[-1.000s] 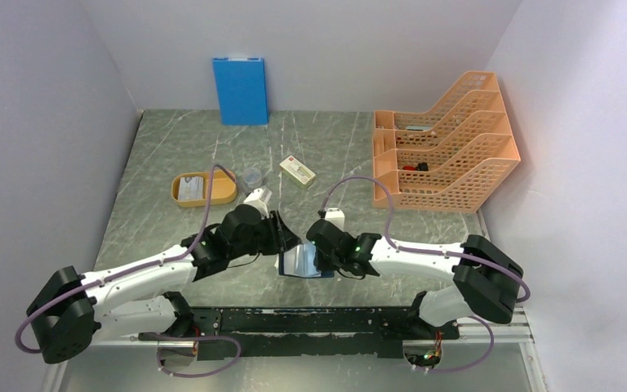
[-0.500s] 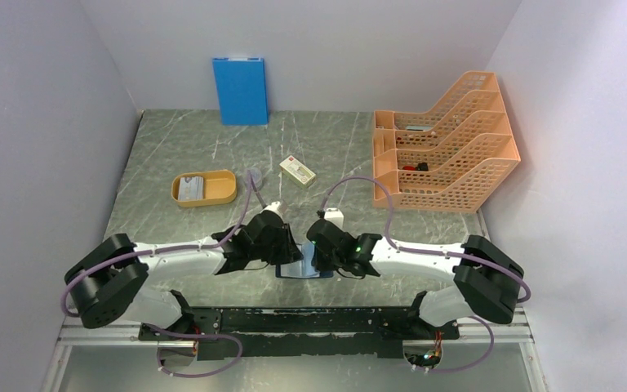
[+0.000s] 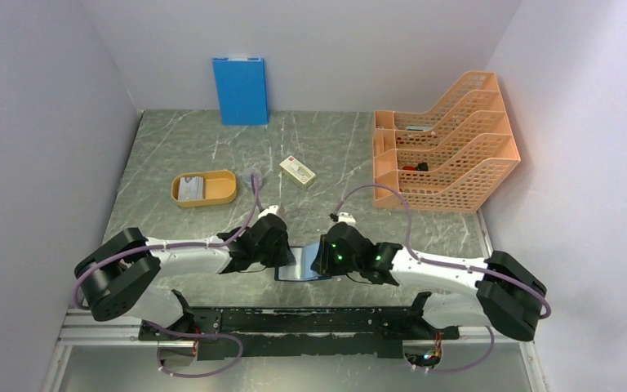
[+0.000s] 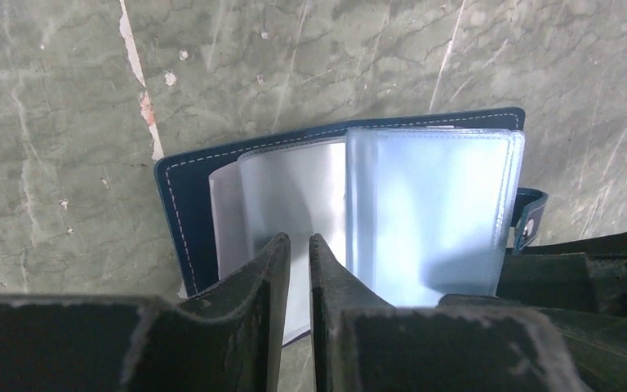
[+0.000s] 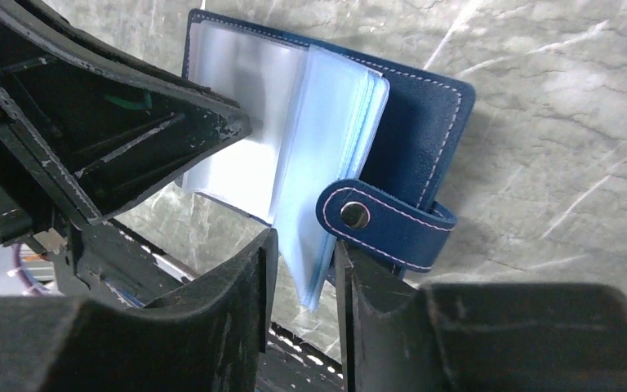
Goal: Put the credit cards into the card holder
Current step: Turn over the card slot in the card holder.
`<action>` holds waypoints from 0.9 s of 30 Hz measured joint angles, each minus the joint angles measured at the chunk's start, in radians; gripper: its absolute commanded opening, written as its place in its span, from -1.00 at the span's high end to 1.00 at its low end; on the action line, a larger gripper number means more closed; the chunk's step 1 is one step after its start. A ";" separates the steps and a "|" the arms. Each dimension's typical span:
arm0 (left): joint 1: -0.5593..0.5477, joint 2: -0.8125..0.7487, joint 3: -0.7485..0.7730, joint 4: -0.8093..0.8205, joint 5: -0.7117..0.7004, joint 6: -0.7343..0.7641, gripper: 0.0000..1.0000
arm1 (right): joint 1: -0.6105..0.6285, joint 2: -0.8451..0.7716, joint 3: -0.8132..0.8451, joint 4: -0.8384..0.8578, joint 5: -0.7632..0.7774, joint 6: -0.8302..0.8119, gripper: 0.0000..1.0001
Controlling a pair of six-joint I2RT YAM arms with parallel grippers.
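The card holder lies open near the front edge, navy with clear sleeves; it also shows in the left wrist view and the right wrist view. My left gripper is almost shut, with its tips down on the left pale sleeve and nothing visibly between them. My right gripper is opening around the raised stack of blue sleeves beside the snap tab. A pale credit card lies in the orange oval tray, apart from both grippers.
A cream box with a red mark lies mid-table. A bright blue folder stands against the back wall. Orange file racks fill the back right. The black rail runs along the front edge.
My left arm has come down, and its gripper is now on the holder's left sleeve. My right gripper has shifted slightly towards the front right, still at the holder.
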 measured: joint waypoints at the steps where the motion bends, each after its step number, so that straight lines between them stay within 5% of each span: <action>1: 0.000 0.003 0.001 0.000 -0.001 0.001 0.59 | -0.013 -0.017 -0.017 0.016 -0.016 0.006 0.22; 7: -0.002 0.012 0.007 0.002 -0.005 0.002 0.60 | -0.120 -0.102 -0.107 0.113 -0.120 0.039 0.27; 19: -0.002 0.027 0.014 0.011 -0.005 0.002 0.61 | -0.195 -0.109 -0.164 0.216 -0.235 0.079 0.84; 23: -0.002 0.028 0.014 0.014 -0.005 0.002 0.61 | -0.199 -0.106 -0.166 0.222 -0.240 0.080 0.83; 27: -0.002 0.029 0.014 0.017 -0.005 0.002 0.61 | -0.200 -0.090 -0.166 0.229 -0.249 0.072 0.61</action>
